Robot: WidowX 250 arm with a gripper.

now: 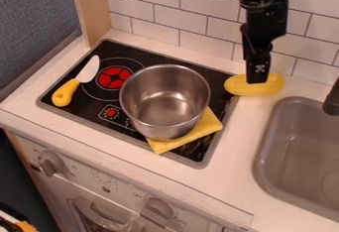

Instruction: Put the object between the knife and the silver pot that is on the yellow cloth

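Well, my claw point(257, 79) is right at the yellow object point(273, 84), but I can't tell whether it's apart, together or clamped on it. The object is near the wall point(155, 25), by stovetop point(89, 108) and sink point(291, 146); the silver pot point(165, 97) sits partly on the yellow cloth point(202, 128), apart from the knife point(79, 78).

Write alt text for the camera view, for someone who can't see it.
A black gripper is at a yellow oblong object by a toy stove's far right corner. On the stove, a silver pot rests on a yellow cloth, with a yellow-handled knife to its left. A grey sink is at right.
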